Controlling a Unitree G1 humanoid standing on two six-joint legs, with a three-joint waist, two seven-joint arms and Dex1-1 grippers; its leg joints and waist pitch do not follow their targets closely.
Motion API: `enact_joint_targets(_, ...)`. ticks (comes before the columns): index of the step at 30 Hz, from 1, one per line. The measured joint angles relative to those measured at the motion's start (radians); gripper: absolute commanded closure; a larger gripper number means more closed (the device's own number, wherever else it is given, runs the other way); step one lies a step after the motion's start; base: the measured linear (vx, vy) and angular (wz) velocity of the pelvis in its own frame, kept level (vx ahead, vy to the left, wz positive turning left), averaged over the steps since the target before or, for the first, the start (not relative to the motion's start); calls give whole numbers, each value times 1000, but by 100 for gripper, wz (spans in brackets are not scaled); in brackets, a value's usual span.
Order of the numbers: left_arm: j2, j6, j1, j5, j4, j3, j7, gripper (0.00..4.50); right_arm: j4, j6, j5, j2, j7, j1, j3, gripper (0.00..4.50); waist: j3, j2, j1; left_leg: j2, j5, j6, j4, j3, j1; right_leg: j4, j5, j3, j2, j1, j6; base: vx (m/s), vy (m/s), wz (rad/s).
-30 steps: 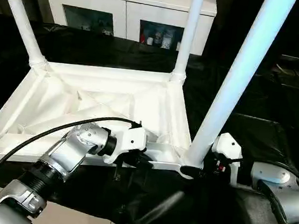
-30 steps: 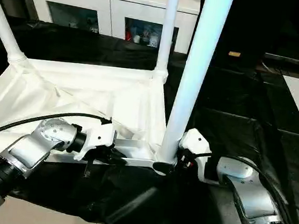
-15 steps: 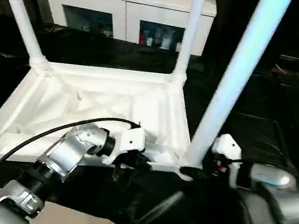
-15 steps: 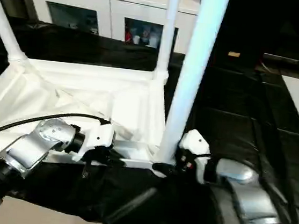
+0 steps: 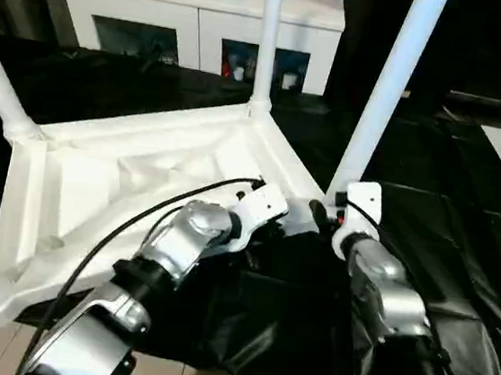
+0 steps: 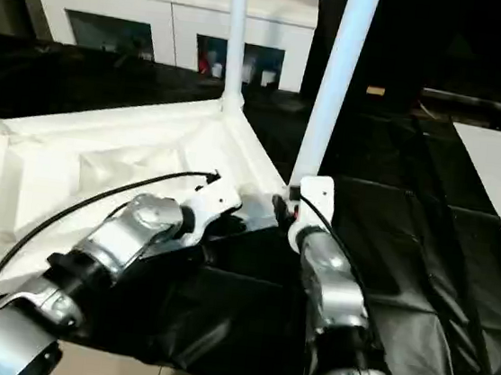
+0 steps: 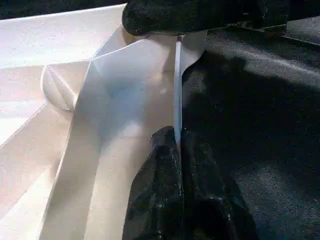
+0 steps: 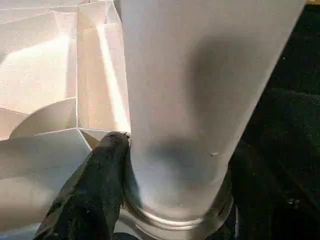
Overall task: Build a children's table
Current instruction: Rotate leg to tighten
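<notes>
**Seating the near-corner leg while the tabletop is pinned**

The tabletop [image 5: 133,183] lies underside up on the black-draped desk [image 5: 462,239], filling the left and centre of the head views, with legs standing in its corners. The left tool [image 7: 177,145] is clenched on the thin rim of the tabletop's near edge. The right tool [image 8: 150,195] grasps the near leg [image 5: 383,94] just above its socket; one black finger [image 8: 95,180] presses the tube's base. To do this well, I judge the left should keep the rim pinned while the right drives the leg straight down its own axis, upright, without levering sideways.

Compared with a second ago, the tabletop sits turned in the frame, its far corner now upper centre, and both forearms have swung inward toward the middle.
</notes>
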Motion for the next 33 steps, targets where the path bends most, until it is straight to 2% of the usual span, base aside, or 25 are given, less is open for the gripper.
enact_joint_targets(1,3,-3,0,0,-1,-2,-1,450,-2,-10,2,-5,16,5,-4,116,0,1,1,0,0,0,0,0,0,0,0,0,0,0,0,0,0,0)
enact_joint_targets(4,26,-20,2,4,-3,4,3,450,-51,-31,7,-11,79,44,3,109,0,1,-1,0,0,0,-1,1,-1,0,4,1,1,-1,2,0,0,0)
enact_joint_targets(5,37,-20,4,3,-7,11,4,450,-71,-34,8,-20,99,52,14,95,0,1,-4,1,0,0,-1,1,-1,0,5,1,1,-3,3,0,0,0)
enact_joint_targets(7,54,-23,19,4,-33,14,0,450,-117,-36,13,-52,141,60,32,72,0,1,-6,1,0,0,-2,0,-1,0,10,0,1,-5,4,0,0,0)
enact_joint_targets(11,79,-28,40,4,-71,13,-38,450,-183,-26,37,-128,236,63,32,49,0,1,-1,1,0,0,-4,0,-1,0,9,0,2,-5,5,0,0,0)
enact_joint_targets(12,100,-44,53,0,-98,1,-75,450,-233,-18,61,-198,335,91,56,49,0,1,3,2,0,0,-5,0,-2,-1,9,0,2,-6,6,0,0,0)
enact_joint_targets(14,146,-63,77,-9,-146,-10,-141,450,-276,-3,92,-277,460,129,61,49,1,1,5,2,0,0,-5,0,-3,-1,8,0,2,-6,8,0,0,0)
enact_joint_targets(15,202,-85,108,-35,-196,-23,-233,450,-332,2,126,-351,582,179,76,49,1,3,9,2,0,0,-7,0,-2,-4,6,0,2,-5,8,0,0,0)
enact_joint_targets(17,261,-111,149,-71,-261,-40,-349,450,-386,6,165,-454,738,241,92,49,1,3,14,2,-1,2,-7,0,-2,-5,4,0,2,-4,8,0,0,0)
enact_joint_targets(21,286,-85,177,-116,-322,-53,-466,450,-456,9,186,-538,902,276,137,49,1,3,29,2,-1,3,-5,3,-2,-5,5,1,1,-3,7,0,0,0)
enact_joint_targets(30,309,-73,193,-122,-367,-72,-510,450,-449,10,179,-529,932,263,164,49,2,2,24,2,-1,2,-5,5,-1,-4,6,4,1,-3,7,0,0,0)
enact_joint_targets(31,309,-73,193,-121,-367,-71,-510,450,-447,12,176,-533,933,262,169,75,2,1,24,2,-1,2,-5,5,-1,-4,5,4,1,-3,7,0,0,0)
enact_joint_targets(33,309,-73,193,-120,-367,-71,-511,450,-441,16,168,-536,937,262,177,87,2,1,24,2,-1,2,-5,5,-1,-4,6,4,1,-3,7,0,0,0)
